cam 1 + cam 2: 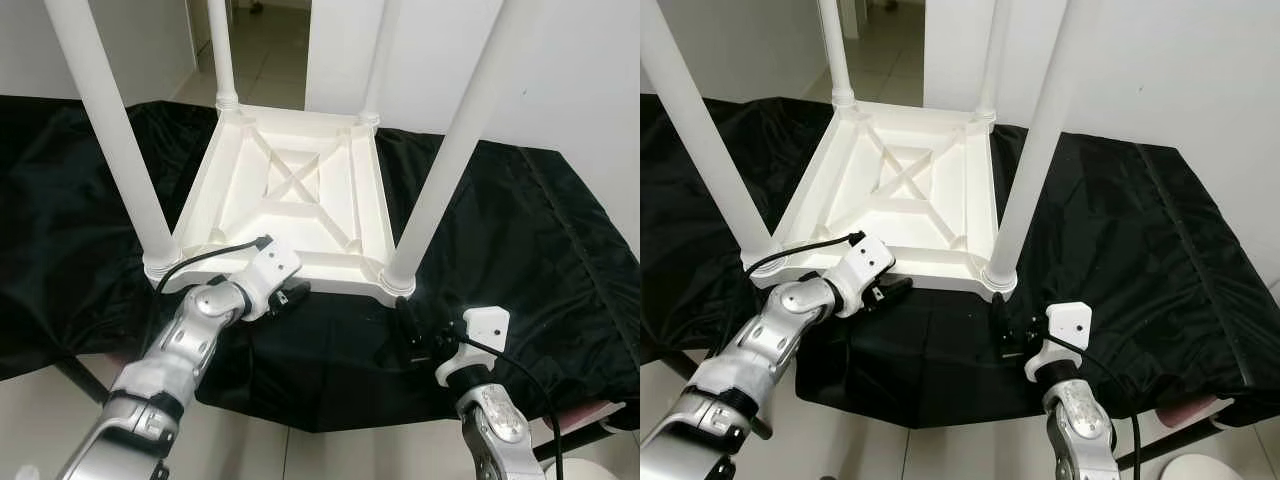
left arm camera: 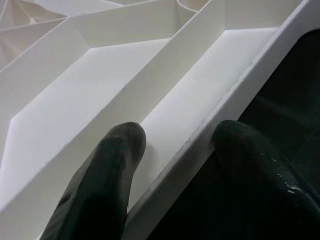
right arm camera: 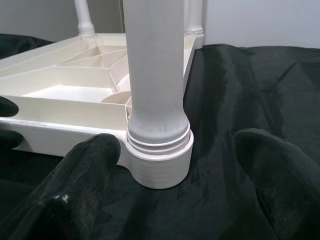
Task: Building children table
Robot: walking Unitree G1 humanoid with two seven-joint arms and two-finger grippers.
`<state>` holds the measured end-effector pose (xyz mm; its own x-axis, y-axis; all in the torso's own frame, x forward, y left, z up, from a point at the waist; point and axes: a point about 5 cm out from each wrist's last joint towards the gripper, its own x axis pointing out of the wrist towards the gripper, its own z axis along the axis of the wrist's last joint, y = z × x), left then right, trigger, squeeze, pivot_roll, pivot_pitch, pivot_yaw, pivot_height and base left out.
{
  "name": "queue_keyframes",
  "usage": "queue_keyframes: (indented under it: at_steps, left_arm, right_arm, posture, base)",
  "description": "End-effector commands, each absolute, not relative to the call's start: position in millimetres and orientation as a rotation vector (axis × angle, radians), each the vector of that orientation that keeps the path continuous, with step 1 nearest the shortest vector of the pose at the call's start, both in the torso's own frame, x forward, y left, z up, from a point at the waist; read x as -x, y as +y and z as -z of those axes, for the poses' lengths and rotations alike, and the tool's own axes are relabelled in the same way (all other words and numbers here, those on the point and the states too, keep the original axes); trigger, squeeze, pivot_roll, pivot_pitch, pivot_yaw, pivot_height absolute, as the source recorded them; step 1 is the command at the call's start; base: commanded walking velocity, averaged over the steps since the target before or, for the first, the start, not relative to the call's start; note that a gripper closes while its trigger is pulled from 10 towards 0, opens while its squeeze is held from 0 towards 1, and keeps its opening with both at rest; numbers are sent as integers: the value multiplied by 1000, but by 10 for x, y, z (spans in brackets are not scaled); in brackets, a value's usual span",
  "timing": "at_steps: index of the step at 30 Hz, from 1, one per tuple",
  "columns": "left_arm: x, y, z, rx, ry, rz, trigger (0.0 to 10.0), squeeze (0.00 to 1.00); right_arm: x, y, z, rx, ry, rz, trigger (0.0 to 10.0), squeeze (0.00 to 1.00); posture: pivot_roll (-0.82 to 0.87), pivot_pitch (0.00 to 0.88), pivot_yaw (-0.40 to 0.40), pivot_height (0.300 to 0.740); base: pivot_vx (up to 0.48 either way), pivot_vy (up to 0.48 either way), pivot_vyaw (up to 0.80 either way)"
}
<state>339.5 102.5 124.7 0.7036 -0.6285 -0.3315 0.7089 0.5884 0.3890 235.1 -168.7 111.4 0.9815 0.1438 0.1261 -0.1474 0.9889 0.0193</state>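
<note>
Children's table (image 1: pixel 300 200) lies inverted on black cloth (image 1: pixel 520 240), four legs fitted. Left gripper (image 2: pixel 170 165) straddles its near rim, unclamped; right gripper (image 3: pixel 175 165) gapes just short of the corner leg (image 3: pixel 156 75). Remaining, apparently: flipping upright.

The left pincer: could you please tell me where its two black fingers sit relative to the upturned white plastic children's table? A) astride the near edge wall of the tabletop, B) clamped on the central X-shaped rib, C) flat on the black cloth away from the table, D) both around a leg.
A: the left pincer has one finger inside the upturned white plastic children's table and the other outside its near edge wall, over the black cloth.
</note>
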Motion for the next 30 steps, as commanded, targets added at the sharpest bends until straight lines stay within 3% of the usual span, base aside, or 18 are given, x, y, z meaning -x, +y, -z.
queue_keyframes:
  at_steps: [1, 12, 21, 27, 30]
  left_arm:
    - [-3462, 1100, -1260, -567, 169, 712, 10000, 0]
    - [-3584, 1148, -1344, -716, 189, 834, 10000, 0]
    - [-3634, 1178, -1408, -721, 204, 914, 10000, 0]
    - [-3519, 1186, -1210, -769, 327, 1133, 10000, 0]
    - [-3543, 1152, -1204, -731, 334, 1124, 10000, 0]
  right_arm:
    - [-2353, -1695, -1091, -24, -120, -144, 10000, 0]
    - [-2413, -1651, -1076, -2, -116, -169, 10000, 0]
    - [-2461, -1637, -1085, 3, -123, -180, 10000, 0]
    - [-2486, -1559, -1078, 41, -119, -245, 10000, 0]
    - [-2517, -1558, -1095, 60, -126, -254, 10000, 0]
  posture:
    - [16, 0, -20, 740]
    - [20, 0, -1, 740]
    - [22, 0, 3, 740]
    - [6, 0, 13, 740]
    - [-3, 1, 19, 740]
  base:
    - [0, 0, 0]
    - [0, 0, 0]
    - [0, 0, 0]
    - [0, 0, 0]
    - [0, 0, 0]
